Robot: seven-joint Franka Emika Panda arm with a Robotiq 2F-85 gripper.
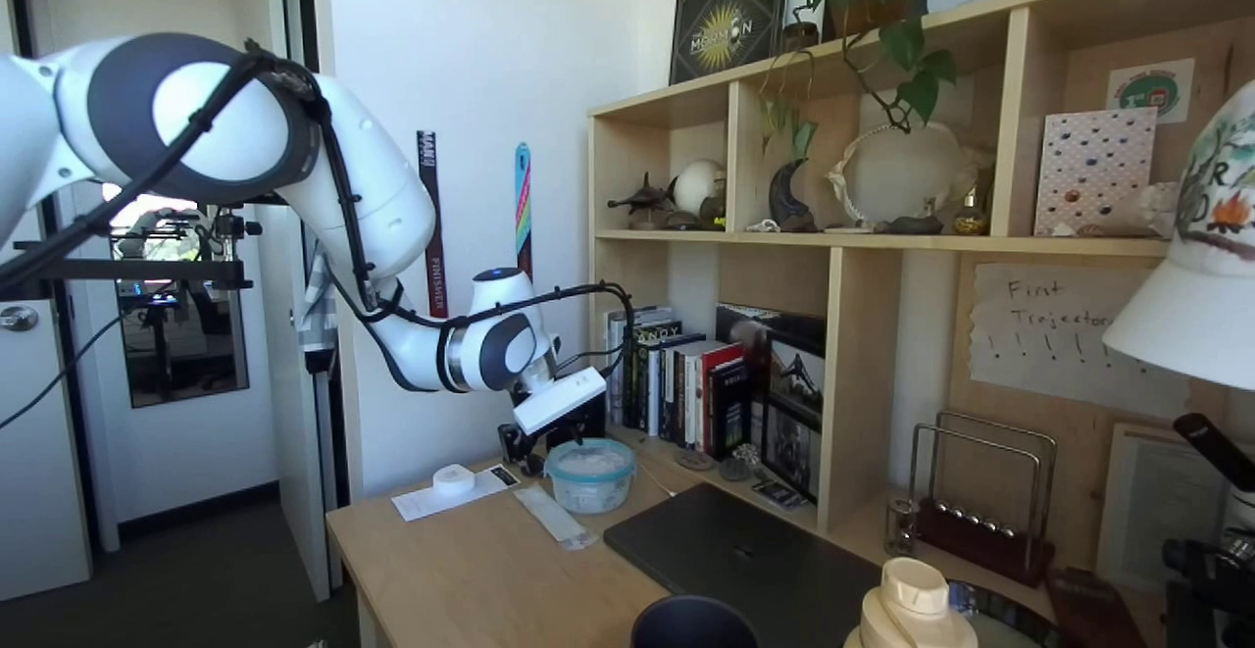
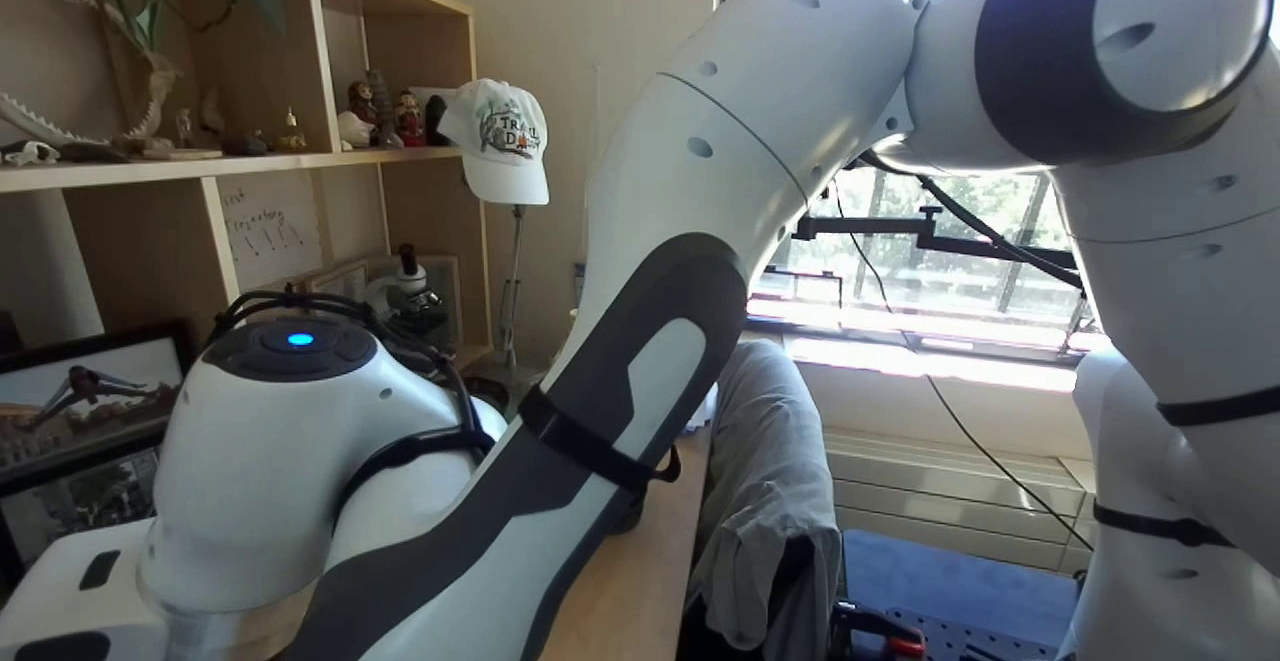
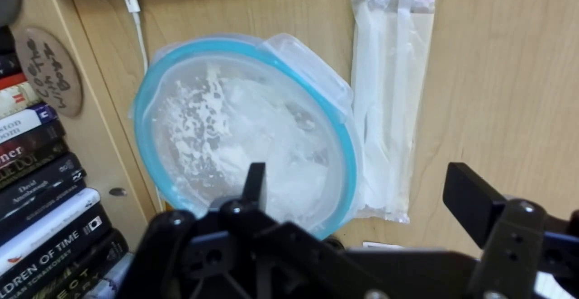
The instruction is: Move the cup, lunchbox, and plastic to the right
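Claw spread wide, pinching nothing. Wrist view, left to right: lunchbox, lid on, one fingertip showing over it; cutlery packet in clear plastic just beside, seen between the fingers; desk wood past the other fingertip. Cup well apart, lower right in an exterior view, frame-cut; maybe placed already, can't confirm. Step reads as lining up a grasp; packet or lunchbox, can't tell. Next: center on one, avoid the other, lower, close.

Room, same exterior view: desk's left edge, then most open wood up to packet; books near lunchbox, tight there; laptop fills right of it. Lifting over looks safer than dragging.
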